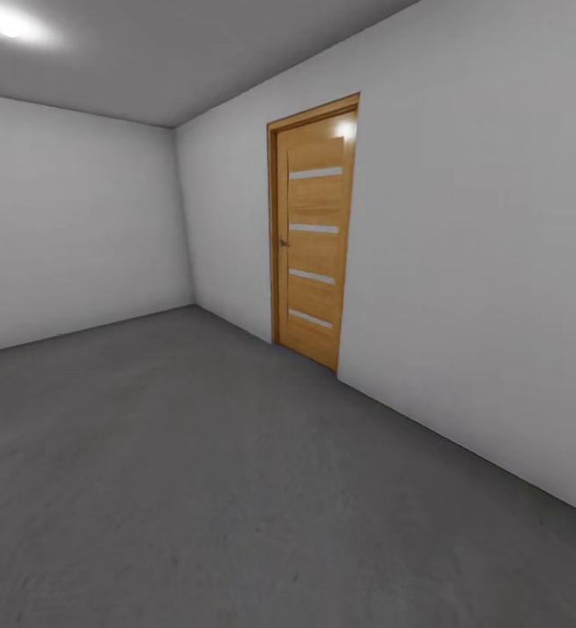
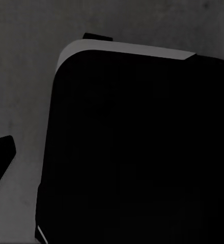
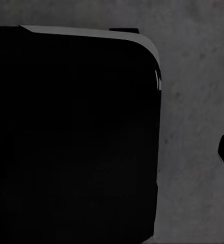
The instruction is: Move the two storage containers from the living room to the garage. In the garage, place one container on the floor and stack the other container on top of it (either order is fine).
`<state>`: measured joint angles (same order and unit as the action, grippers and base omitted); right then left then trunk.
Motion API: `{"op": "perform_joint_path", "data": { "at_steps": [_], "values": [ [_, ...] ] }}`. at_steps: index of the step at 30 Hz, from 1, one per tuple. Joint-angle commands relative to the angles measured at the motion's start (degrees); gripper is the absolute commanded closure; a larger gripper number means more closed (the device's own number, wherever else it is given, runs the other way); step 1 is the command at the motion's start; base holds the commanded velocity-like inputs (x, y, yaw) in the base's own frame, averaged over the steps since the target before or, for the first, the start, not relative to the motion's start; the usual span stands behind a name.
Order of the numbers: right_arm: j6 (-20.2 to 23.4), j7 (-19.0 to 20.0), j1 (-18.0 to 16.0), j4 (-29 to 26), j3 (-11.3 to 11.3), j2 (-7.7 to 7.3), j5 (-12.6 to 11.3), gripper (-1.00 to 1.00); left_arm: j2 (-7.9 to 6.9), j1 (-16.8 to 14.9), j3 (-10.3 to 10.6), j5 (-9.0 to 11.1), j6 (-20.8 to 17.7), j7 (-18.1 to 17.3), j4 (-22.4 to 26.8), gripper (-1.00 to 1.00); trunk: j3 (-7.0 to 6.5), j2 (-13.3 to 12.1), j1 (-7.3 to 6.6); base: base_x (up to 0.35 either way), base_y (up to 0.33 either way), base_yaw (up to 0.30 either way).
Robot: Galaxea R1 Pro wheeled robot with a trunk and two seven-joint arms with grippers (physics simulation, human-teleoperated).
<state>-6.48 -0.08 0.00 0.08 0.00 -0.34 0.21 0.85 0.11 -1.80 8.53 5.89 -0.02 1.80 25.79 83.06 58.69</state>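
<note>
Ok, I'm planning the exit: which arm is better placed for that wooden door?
Right, probably: the door stands in the wall on the robot's right, past bare floor. Neither arm reaches yet; drive closer first.

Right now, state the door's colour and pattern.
Light brown wood door with four pale horizontal strips; head view.

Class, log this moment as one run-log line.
room: white walls, grey concrete floor | ahead: closed wooden door | containers: unseen | grippers: unclear

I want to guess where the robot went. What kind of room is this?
Probably a garage or bare utility room. The floor is rough dark grey concrete, the walls are plain white with nothing on them, and there is just one wooden door, standing shut.
</note>
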Motion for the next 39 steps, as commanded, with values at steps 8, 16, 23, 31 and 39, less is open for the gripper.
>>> {"op": "perform_joint_path", "data": {
  "at_steps": [8, 16, 23, 31, 39],
  "values": [
    [-0.49, -0.01, 0.00, 0.01, 0.35, -0.24, 0.42, -1.00, -0.03, 0.01, -0.13, 0.34, 0.09, 0.02, 0.04, -1.00, 0.04, 0.02, 0.04, 0.323, 0.000, 0.000],
    [-0.13, -0.06, 0.00, 0.01, 0.43, -0.62, 0.13, -1.00, -0.02, -0.01, -0.14, 0.35, 0.09, 0.02, 0.04, -1.00, 0.04, 0.02, 0.04, 0.324, 0.000, 0.000],
    [0.13, -0.03, 0.00, 0.01, 0.44, -0.74, 0.10, -1.00, 0.03, 0.01, -0.14, 0.34, 0.09, 0.02, 0.04, -1.00, 0.04, 0.02, 0.04, 0.324, 0.000, 0.000],
    [0.12, -0.09, 0.00, 0.01, 0.44, -0.56, 0.12, -1.00, 0.03, -0.01, -0.14, 0.34, 0.12, 0.02, 0.04, -1.00, 0.04, 0.02, 0.04, 0.324, 0.000, 0.000],
    [0.13, -0.01, 0.00, 0.01, 0.44, -0.54, 0.14, -1.00, 0.03, -0.01, -0.14, 0.34, 0.11, 0.02, 0.04, -1.00, 0.04, 0.02, 0.04, 0.324, 0.013, 0.000]
  ]
}}
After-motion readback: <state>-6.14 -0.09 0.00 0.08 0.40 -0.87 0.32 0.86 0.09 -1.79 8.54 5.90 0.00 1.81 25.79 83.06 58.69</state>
